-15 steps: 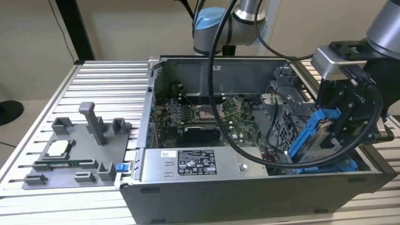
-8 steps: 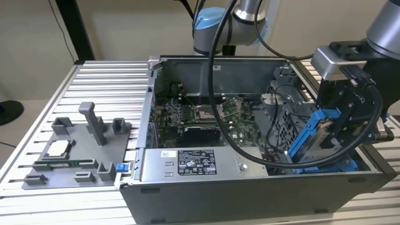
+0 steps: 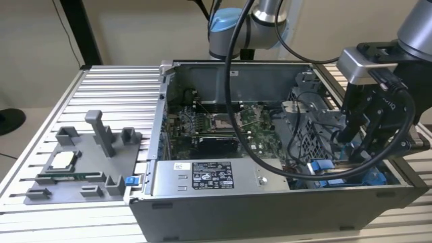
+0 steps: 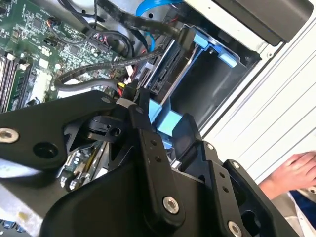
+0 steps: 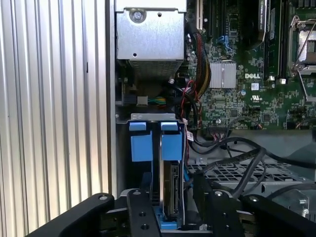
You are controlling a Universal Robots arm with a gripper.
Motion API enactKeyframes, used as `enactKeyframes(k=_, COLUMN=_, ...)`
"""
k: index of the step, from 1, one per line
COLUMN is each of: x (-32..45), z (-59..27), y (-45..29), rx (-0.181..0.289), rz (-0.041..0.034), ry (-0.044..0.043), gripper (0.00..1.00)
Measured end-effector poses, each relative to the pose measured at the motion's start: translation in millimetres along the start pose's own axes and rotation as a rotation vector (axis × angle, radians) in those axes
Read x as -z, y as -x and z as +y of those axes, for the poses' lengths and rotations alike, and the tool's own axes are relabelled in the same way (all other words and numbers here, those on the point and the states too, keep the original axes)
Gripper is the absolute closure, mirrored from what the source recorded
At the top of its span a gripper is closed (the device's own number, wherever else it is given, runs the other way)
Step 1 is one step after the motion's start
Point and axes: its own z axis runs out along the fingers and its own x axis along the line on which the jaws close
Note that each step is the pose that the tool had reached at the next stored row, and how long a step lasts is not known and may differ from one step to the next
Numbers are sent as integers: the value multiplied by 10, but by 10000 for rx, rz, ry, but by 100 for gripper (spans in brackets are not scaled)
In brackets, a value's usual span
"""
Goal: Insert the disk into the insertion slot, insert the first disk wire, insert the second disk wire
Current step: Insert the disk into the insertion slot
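Disk [image 5: 172,195] stands on edge, sunk in the insertion slot [image 5: 153,117]. In the first wrist view it shows its thin side: a narrow grey-silver slab with a dark face, and the bright blue plastic of its carrier frame at the near end. The gripper [image 5: 174,180] is down over it, black and close about the slab; whether it clamps the disk or only stands around it I cannot tell. Just past the disk, two blue tabs [image 5: 140,146] sit side by side against the slot's grey metal rim. Beside the slot lies a perforated cage [image 5: 232,173], with black cables [image 5: 232,148] looping across it.

In the exterior view, taking the motherboard [image 3: 216,126] as the dial's centre, slot and gripper sit at four o'clock, in the corner of the open computer case [image 3: 270,212]. The power supply box [image 3: 216,177], grey with a black-and-white sticker, lies at six o'clock. At eight o'clock, outside the case on the slatted table [image 3: 115,86], rests a grey fixture tray [image 3: 81,172]. The arm [image 3: 263,12] rises at twelve o'clock behind the case. In the second wrist view a thin blue cable [image 4: 139,11] runs near the slot, and a person's hand [image 4: 291,173] shows over the table, outside the case wall.
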Motion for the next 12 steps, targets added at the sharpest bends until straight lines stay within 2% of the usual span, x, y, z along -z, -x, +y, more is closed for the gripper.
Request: enactKeyframes(k=12, x=119, z=2, y=10, rx=0, rz=0, ry=0, gripper=0)
